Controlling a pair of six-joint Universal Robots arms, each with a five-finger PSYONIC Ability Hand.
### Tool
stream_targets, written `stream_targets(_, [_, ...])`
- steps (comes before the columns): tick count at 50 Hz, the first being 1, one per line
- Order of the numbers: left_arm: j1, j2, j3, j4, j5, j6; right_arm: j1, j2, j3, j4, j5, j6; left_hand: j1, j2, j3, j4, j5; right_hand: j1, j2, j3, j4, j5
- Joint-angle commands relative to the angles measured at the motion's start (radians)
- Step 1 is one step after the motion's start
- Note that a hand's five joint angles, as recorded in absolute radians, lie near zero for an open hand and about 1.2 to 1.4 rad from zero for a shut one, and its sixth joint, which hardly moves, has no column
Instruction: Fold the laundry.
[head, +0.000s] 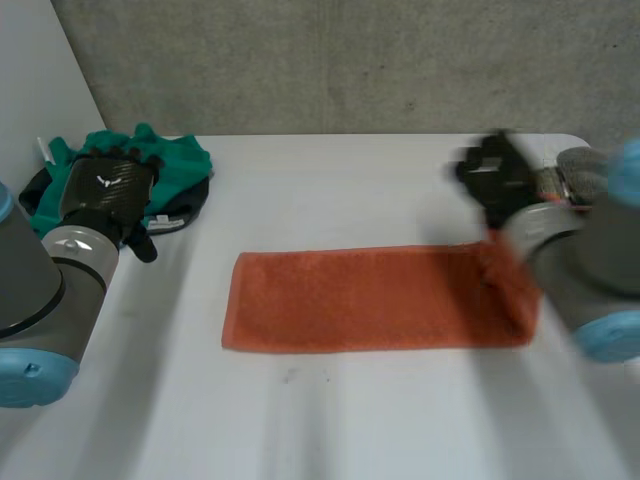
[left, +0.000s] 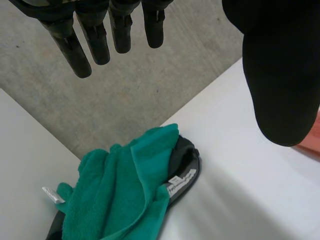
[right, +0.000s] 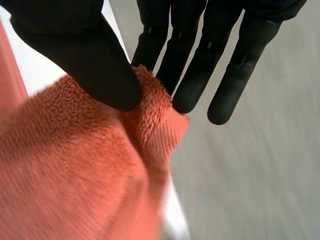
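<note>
Right robot hand (right: 85, 55) pinches the orange towel (head: 370, 298) by a corner; left robot hand (left: 280, 75), fingers (left: 95, 35) straight, hovers empty over a green towel (left: 125, 195).

We saw the left hand (left: 280, 75) with its fingers (left: 100, 40) straight, apart from the thumb and holding nothing. At six o'clock from the fingertips, a crumpled green towel (left: 120, 190) lay over a dark grey garment (left: 186, 160) with a white label (left: 181, 181), on the white table (left: 250, 200). At three o'clock from the towel, a sliver of orange cloth (left: 312, 145) showed past the thumb.
</note>
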Motion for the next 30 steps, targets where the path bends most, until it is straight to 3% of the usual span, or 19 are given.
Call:
stream_targets(1, [-0.012, 0.009, -0.001, 0.000, 0.001, -0.020, 0.340, 0.147, -0.028, -0.143, -0.115, -0.001, -0.024, -0.033, -0.039, -0.029, -0.051, 0.275, 0.217, 0.201, 0.195, 0.229])
stream_targets(9, [-0.024, -0.058, 0.022, 0.035, -0.001, -0.020, 0.480, 0.380, -0.123, -0.174, -0.117, -0.007, -0.024, -0.033, -0.039, -0.029, -0.051, 0.275, 0.217, 0.201, 0.195, 0.229])
stream_targets(13, [-0.032, -0.106, 0.041, 0.040, -0.001, -0.018, 0.469, 0.347, -0.101, -0.174, -0.024, 0.014, -0.024, -0.033, -0.039, -0.029, -0.051, -0.947, -1.004, -1.021, -1.026, -0.993])
stream_targets(19, [-0.090, -0.106, 0.064, 0.041, -0.001, -0.020, 0.421, 0.156, 0.009, -0.159, 0.100, 0.195, -0.024, -0.033, -0.039, -0.029, -0.051, -0.947, -1.004, -1.021, -1.026, -0.993])
stream_targets(24, [-0.150, -0.103, 0.077, 0.043, 0.002, -0.020, 0.247, 0.029, 0.139, -0.014, 0.098, 0.310, -0.024, -0.033, -0.039, -0.029, -0.051, -0.947, -1.004, -1.021, -1.026, -0.993])
stream_targets(30, [-0.250, -0.123, 0.099, 0.054, 0.031, -0.020, 0.135, 0.041, 0.236, 0.053, 0.095, 0.318, -0.024, -0.033, -0.039, -0.029, -0.051, -0.905, -0.962, -0.979, -0.984, -0.951])
